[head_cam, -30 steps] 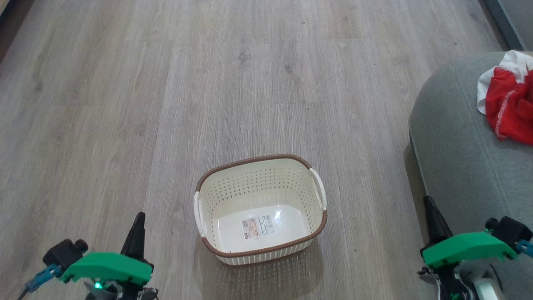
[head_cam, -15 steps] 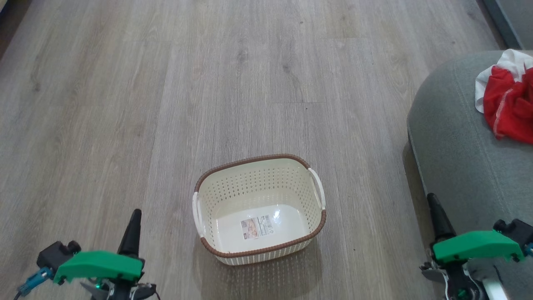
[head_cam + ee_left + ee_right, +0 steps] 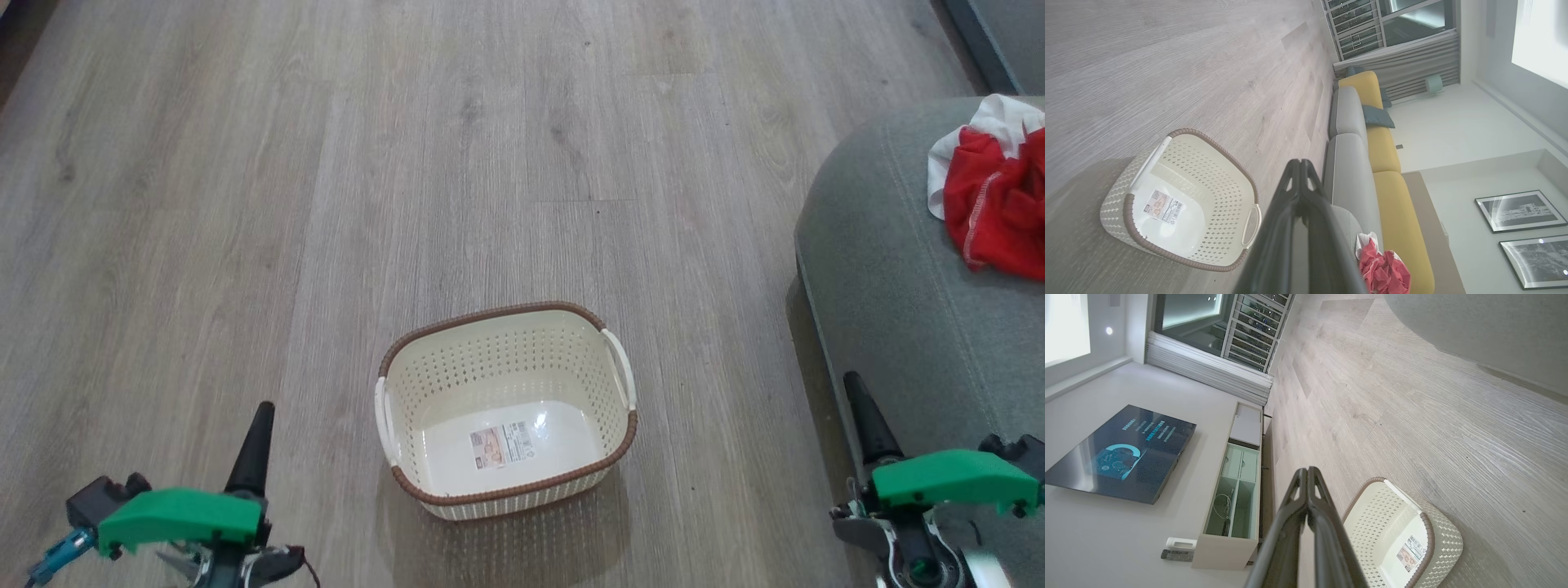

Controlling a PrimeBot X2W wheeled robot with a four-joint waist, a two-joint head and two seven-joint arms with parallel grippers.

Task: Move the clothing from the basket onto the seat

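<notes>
Looking near to far: the left gripper [image 3: 261, 412] and right gripper [image 3: 857, 392] sit low, dark fingers pinched together on nothing. Between them, the small cream perforated plastic basket [image 3: 490, 359] holds just its sticker [image 3: 500, 444]. The bright red soft clothing with a white part [image 3: 992, 204] lies bunched on the big grey fabric seat [image 3: 882, 269], far right. Probably light and floppy, so I'd pinch a raised fold.

The clothing [image 3: 992, 204] and the seat [image 3: 882, 269] both run off the head view's right edge. The sticker [image 3: 500, 445] on the floor of the basket [image 3: 506, 351] carries print too small to read.
</notes>
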